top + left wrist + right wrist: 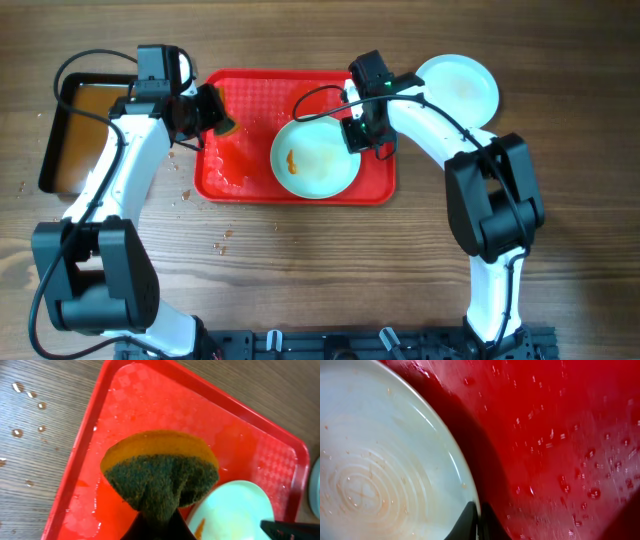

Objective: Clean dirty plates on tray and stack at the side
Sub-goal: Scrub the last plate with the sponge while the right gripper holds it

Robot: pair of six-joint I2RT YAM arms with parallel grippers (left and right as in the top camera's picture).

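A pale plate [315, 160] with an orange smear lies on the red tray [250, 90], toward its right half. My right gripper [355, 135] is shut on this plate's right rim; in the right wrist view its fingers pinch the plate's [385, 460] edge above the wet tray [560, 435]. A second plate [460, 88] rests on the table beyond the tray's upper right corner. My left gripper [212, 110] hovers over the tray's left part, shut on a yellow-and-green sponge [160, 472]. The smeared plate [235, 512] shows just right of the sponge.
A black pan [75, 135] of brownish water stands left of the tray. Water drops [185, 194] dot the wooden table by the tray's left edge. Orange residue and wet patches cover the tray's left half [100, 505].
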